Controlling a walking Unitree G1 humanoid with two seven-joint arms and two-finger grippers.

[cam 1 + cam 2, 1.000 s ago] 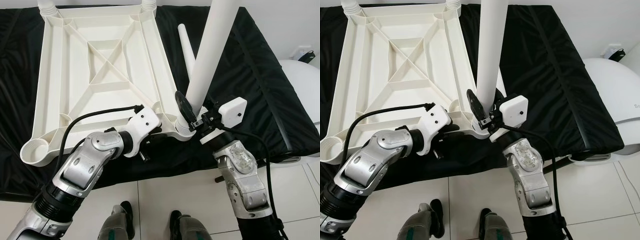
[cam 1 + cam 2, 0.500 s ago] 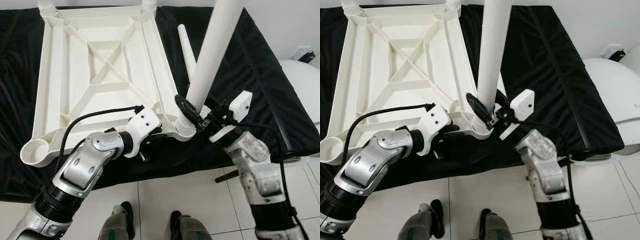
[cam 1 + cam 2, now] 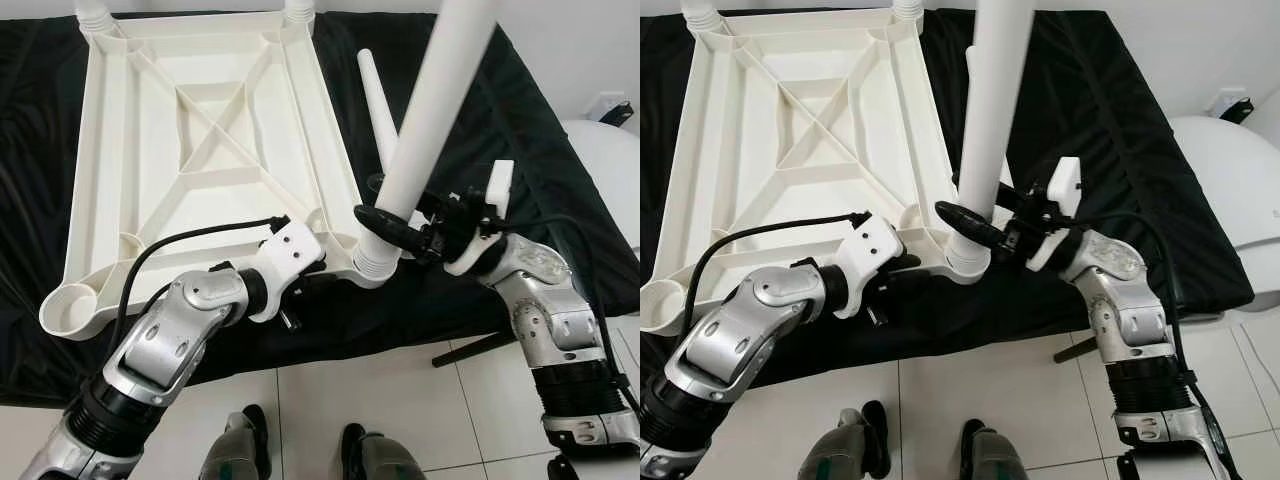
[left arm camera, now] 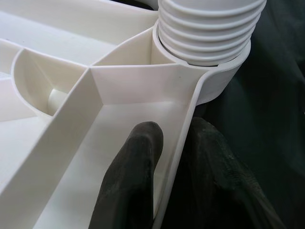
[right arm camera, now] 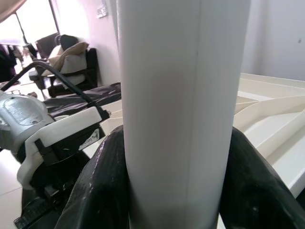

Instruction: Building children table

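Upturned on a black-covered bed point(image 3: 520, 130), the white children's table point(image 3: 200, 150) takes a leg point(image 3: 425, 140) at its near right corner socket. Over the last second the right forearm has swung outward, wrist rolling, probably screwing the leg home. Right tool point(image 3: 395, 215) pinches the leg; left tool point(image 4: 162, 181) pinches the near rim.

smooth matt white plastic tabletop point(image 3: 210, 150) and leg point(image 3: 430, 130) on black cloth point(image 3: 520, 150).
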